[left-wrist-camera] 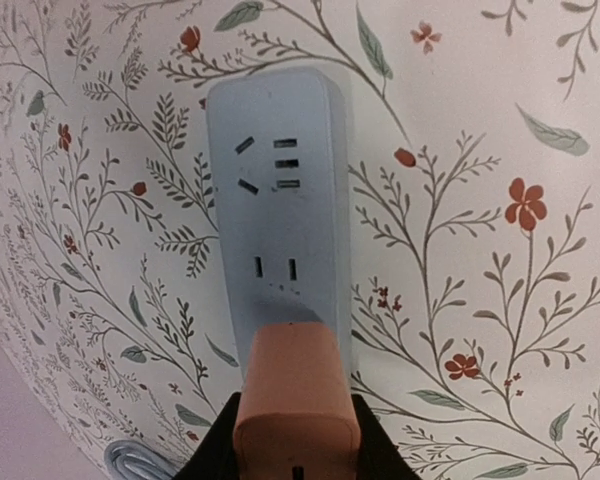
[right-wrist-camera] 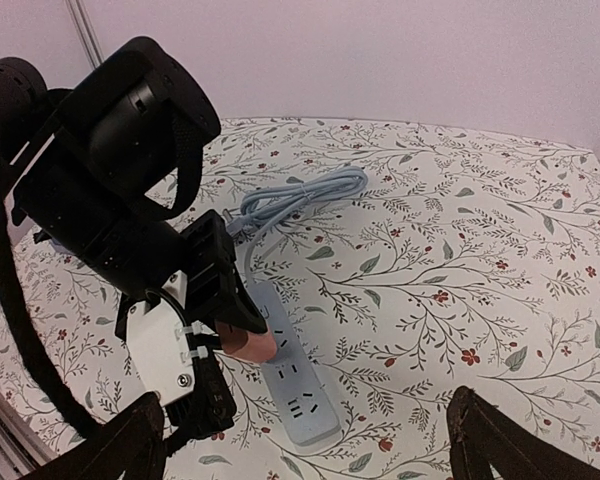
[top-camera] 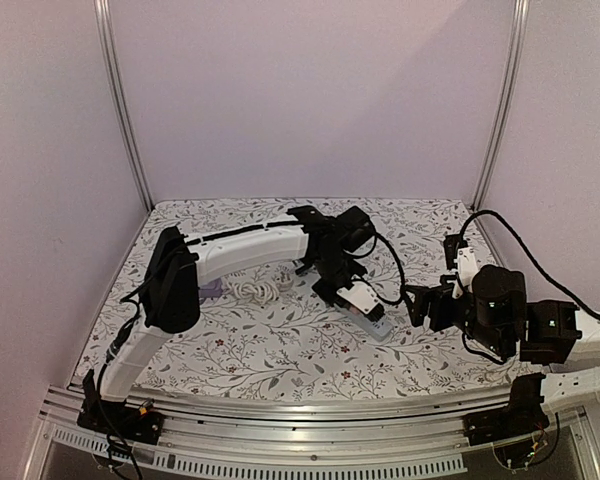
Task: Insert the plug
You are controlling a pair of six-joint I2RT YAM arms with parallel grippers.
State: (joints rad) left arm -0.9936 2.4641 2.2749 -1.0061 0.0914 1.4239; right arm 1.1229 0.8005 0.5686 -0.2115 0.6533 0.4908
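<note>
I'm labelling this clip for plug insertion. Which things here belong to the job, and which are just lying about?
In the job: orange plug, left gripper holding it, blue power strip.
Lying about: coiled cable, small purple object, open right gripper.

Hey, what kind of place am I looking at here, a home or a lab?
Probably a robot test cell, not a home: bare pale walls framed by aluminium posts, a floral-patterned table cover, and a slotted metal mounting rail along the near edge.
</note>
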